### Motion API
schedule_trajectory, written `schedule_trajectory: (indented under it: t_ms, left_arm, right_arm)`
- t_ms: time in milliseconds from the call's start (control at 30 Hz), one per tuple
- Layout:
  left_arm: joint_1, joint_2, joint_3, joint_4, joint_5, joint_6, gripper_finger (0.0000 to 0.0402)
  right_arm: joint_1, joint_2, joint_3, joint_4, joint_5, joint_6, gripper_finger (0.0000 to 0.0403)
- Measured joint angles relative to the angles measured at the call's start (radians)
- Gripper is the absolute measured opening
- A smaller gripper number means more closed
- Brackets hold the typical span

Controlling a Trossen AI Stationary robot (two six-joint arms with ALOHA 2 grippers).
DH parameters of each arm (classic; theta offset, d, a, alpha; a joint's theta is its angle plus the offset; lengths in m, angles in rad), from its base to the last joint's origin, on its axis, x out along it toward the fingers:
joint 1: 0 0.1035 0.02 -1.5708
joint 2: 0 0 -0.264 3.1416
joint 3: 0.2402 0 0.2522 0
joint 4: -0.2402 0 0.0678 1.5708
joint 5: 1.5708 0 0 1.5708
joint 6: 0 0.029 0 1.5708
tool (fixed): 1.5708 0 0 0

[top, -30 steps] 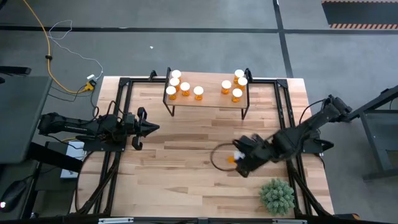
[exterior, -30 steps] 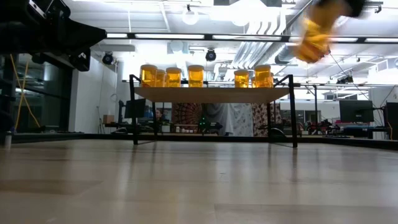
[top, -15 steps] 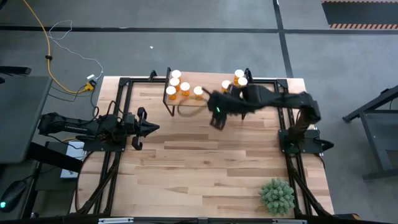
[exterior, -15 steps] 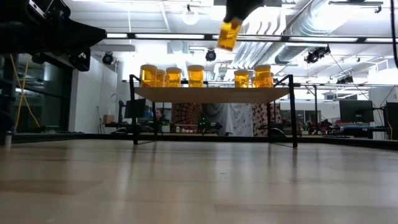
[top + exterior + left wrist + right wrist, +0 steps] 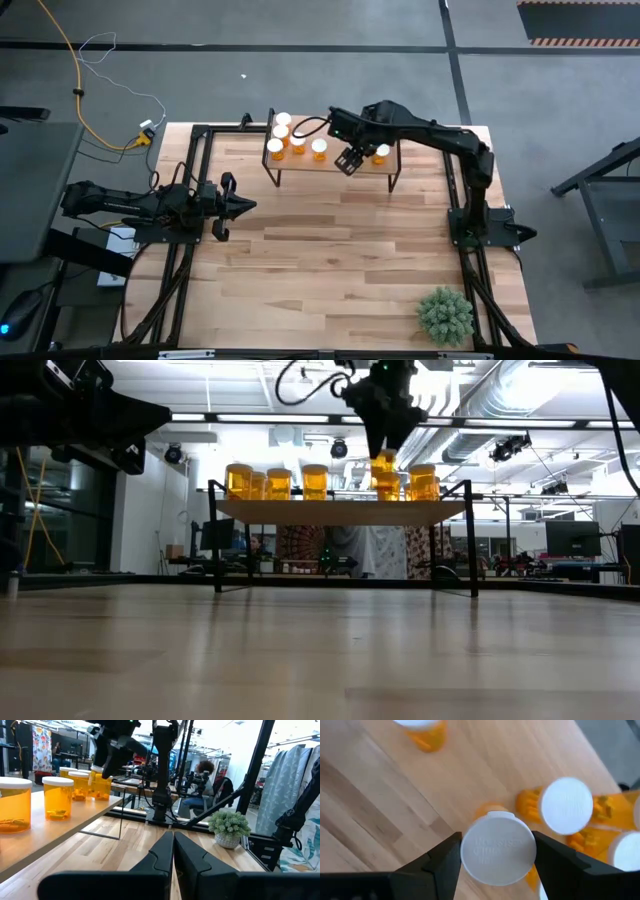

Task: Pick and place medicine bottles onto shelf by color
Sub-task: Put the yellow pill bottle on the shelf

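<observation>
Right claw [image 5: 352,160]: clamped on a bottle [image 5: 498,848], above the shelf [image 5: 335,165] between its two bottle groups.
Left claw [image 5: 243,206]: closed, empty, over table's [image 5: 330,260] left side.
Room: shelf middle bare.

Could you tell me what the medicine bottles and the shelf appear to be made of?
The medicine bottles look like translucent orange plastic, since their contents show through, with matte white caps, likely plastic. The shelf seems light wood, showing grain, on thin black legs, probably metal.
</observation>
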Motion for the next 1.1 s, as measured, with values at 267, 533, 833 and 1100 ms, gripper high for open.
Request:
schedule_trajectory:
  t_ms: [267,533,833,1100]
  left_arm:
    - [0.000,0.000,0.000,0.000,0.000,0.000,0.0003]
    - [0.000,0.000,0.000,0.000,0.000,0.000,0.0003]
    - [0.000,0.000,0.000,0.000,0.000,0.000,0.0003]
    - [0.000,0.000,0.000,0.000,0.000,0.000,0.0003]
  right_arm:
    - [-0.029,0.018,-0.006,-0.025,-0.020,0.051,0.0216]
    - [-0.050,0.018,-0.006,-0.025,-0.067,0.121,0.0216]
    - [-0.067,0.025,-0.008,-0.013,-0.072,0.178,0.0216]
    - [-0.067,0.025,-0.008,-0.012,-0.069,0.185,0.0216]
